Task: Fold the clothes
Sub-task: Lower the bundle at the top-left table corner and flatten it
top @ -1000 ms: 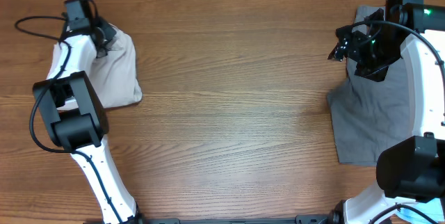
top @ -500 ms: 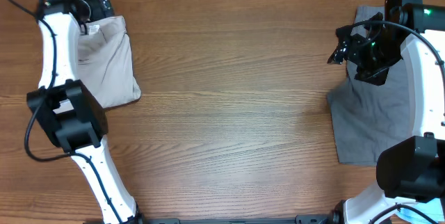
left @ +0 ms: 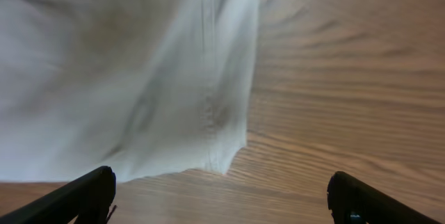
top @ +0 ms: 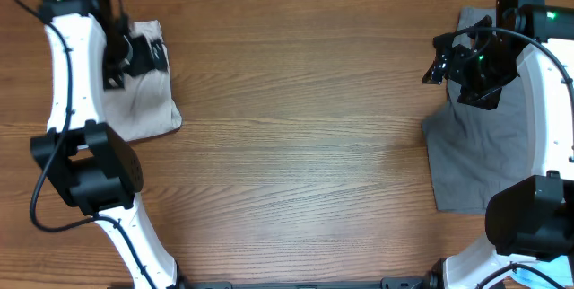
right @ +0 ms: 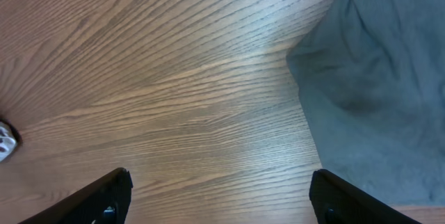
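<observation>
We're hovering the left gripper over the beige shorts at the far left, fingers spread wide on nothing, probably lining up a grab. Right gripper, fingers apart too, is hanging at the grey shorts' left edge, likely waiting

Bare wooden counter runs open across the middle, bounded by beige shorts under the left arm at the left edge and grey shorts under the right arm at the right edge.
</observation>
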Robot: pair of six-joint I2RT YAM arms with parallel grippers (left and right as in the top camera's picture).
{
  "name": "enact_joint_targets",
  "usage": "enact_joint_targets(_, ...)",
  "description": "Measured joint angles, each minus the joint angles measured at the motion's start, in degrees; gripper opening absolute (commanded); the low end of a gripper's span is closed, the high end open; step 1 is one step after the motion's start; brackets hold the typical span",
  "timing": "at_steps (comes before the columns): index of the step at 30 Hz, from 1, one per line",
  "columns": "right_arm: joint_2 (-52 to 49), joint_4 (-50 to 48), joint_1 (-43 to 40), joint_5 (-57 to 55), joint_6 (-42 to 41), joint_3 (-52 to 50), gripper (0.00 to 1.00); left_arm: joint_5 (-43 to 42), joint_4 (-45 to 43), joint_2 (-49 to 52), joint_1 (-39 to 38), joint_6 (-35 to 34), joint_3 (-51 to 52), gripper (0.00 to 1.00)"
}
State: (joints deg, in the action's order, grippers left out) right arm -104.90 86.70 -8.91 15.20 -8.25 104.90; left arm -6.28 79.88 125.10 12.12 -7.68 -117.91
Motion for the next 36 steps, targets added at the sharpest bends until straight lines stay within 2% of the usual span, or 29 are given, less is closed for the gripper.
enact_joint_targets(3, 0.00, 0.11, 0.00, 0.02, 0.44, 0.00, 0.86, 0.02, -4.17, 0.83, 0.66, 0.94, 6.99, 1.00)
enact_joint_targets(7, 0.00, 0.07, 0.00, 0.02, 0.61, 0.00, 0.86, 2.05, -5.42, 1.07, 2.47, 2.10, 10.58, 1.00)
enact_joint_targets(11, 0.00, 0.11, 0.00, 0.02, 0.79, 0.00, 0.86, 3.96, -5.31, 1.07, 4.63, 2.95, 10.80, 1.00)
enact_joint_targets(17, 0.00, 0.07, 0.00, 0.02, 0.81, 0.00, 0.86, 7.26, -0.59, 1.07, 4.85, 3.65, 10.80, 1.00)
enact_joint_targets(24, 0.00, 1.27, 0.00, -0.31, 0.81, 0.00, 0.86, 13.00, -2.34, 1.07, 5.22, 3.85, 10.80, 1.00)
enact_joint_targets(36, 0.00, 0.98, 0.00, -1.09, 0.81, 0.00, 0.86, 13.62, -5.97, 1.97, 9.14, 7.54, 12.17, 1.00)
